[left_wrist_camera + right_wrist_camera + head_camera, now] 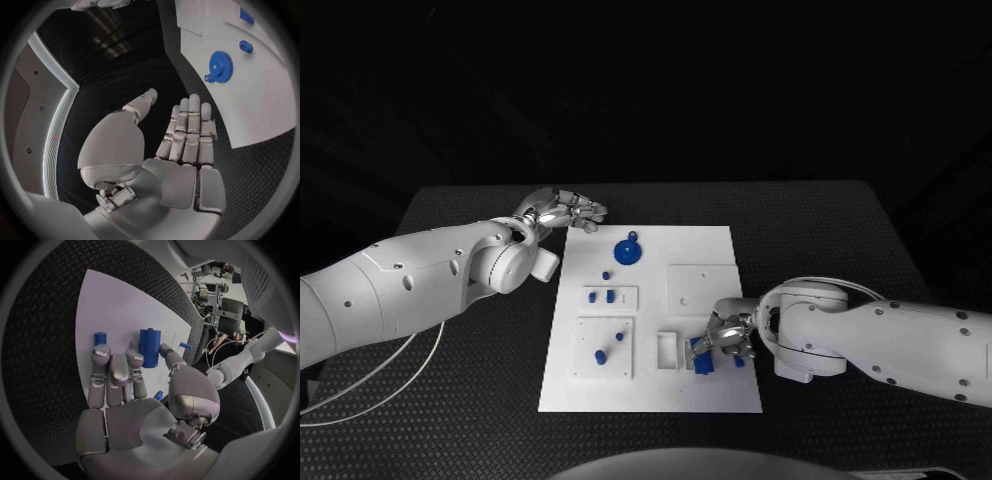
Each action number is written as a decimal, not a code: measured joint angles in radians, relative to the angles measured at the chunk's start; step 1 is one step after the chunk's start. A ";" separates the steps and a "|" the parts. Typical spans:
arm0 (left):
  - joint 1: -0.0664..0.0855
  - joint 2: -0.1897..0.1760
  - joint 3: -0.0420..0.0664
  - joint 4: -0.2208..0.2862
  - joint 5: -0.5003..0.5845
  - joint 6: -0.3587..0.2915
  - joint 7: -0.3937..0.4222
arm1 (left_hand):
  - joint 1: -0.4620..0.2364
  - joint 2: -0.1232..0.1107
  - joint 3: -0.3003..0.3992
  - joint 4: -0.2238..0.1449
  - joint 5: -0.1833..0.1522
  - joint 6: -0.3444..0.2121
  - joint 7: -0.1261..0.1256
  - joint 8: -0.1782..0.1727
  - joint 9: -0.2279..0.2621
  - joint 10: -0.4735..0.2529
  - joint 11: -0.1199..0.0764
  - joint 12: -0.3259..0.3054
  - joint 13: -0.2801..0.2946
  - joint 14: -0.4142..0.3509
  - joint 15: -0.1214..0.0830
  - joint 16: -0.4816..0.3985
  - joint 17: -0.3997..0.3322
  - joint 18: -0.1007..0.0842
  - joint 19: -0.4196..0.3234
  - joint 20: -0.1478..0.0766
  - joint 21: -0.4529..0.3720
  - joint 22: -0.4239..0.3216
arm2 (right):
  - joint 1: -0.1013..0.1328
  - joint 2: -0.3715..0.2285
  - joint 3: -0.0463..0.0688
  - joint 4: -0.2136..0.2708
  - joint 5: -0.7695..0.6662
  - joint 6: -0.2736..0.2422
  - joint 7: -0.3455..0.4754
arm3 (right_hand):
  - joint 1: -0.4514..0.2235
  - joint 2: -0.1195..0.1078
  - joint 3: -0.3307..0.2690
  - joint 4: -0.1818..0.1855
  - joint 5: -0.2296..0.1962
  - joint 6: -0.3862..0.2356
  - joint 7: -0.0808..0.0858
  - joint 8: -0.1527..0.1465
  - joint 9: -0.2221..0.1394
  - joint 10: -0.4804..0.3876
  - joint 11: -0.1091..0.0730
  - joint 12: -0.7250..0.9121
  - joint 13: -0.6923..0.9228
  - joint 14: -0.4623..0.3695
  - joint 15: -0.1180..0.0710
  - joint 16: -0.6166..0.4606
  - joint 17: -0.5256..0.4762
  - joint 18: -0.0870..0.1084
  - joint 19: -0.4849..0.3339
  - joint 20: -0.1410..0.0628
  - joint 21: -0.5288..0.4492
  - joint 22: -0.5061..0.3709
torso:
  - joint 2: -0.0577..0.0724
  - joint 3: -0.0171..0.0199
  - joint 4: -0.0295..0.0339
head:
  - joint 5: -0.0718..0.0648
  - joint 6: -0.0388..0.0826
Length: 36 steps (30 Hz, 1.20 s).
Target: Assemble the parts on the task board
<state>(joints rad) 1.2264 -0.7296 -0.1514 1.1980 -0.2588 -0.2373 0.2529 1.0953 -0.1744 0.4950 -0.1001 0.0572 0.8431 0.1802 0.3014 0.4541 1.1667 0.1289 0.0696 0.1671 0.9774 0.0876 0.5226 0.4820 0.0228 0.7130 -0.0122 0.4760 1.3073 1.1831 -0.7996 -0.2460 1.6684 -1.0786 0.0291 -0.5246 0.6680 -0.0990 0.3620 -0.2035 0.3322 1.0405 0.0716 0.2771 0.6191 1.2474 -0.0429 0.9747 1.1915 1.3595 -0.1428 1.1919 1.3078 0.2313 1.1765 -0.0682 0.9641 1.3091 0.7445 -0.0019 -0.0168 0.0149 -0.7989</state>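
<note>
The white task board (711, 245) lies in the middle of the table. A blue gear (630, 250) lies on its far left part, also in the left wrist view (219, 65). Small blue parts (600, 296) sit along the board's left side. My left hand (567, 212) hovers off the board's far left corner, fingers straight and holding nothing (187, 135). My right hand (727, 338) is above the near right part of the board. Its thumb and a finger are closing on an upright blue cylinder (149, 347), which appears in the head view (702, 359) under the hand.
A white rectangular block (666, 350) sits on the board just left of my right hand. Raised white panels (700, 282) occupy the board's right middle. More small blue parts (100, 337) stand near my right fingertips. Black table surrounds the board.
</note>
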 measured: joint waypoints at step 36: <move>0.000 -0.002 0.000 -0.011 0.000 0.000 -0.006 | 0.000 0.000 0.003 0.003 0.000 -0.004 0.004 0.000 -0.001 0.000 0.000 0.000 -0.001 0.000 0.000 -0.004 0.004 0.000 -0.004 0.004 0.000 0.000 | 0.089 -0.040 -0.002 0.057 0.179 -0.058 -0.017 | 0.158 -0.092 0.403 0.138 -0.283 0.031 -0.012 -0.013 0.005 0.018 0.000 0.023 -0.001 0.010 0.004 0.019 -0.029 -0.007 0.018 0.018 0.027 -0.001 | 0.000 -0.0014 -0.0015 | 0.011 0.011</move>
<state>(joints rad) 1.2265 -0.7321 -0.1517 1.1866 -0.2587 -0.2376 0.2470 1.0954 -0.1744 0.4978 -0.0974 0.0572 0.8396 0.1838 0.3014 0.4535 1.1667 0.1289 0.0696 0.1663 0.9774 0.0876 0.5188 0.4864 0.0228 0.7094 -0.0087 0.4760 1.3077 1.2716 -0.8395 -0.2477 1.7256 -0.8999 -0.0288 -0.5418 0.8256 -0.1909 0.7648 -0.0650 0.0493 1.0713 0.0594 0.2646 0.6242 1.2654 -0.0429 0.9981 1.1908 1.3695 -0.1389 1.2113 1.2793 0.2244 1.1947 -0.0499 0.9910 1.3080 0.7445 -0.0034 -0.0183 0.0256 -0.7875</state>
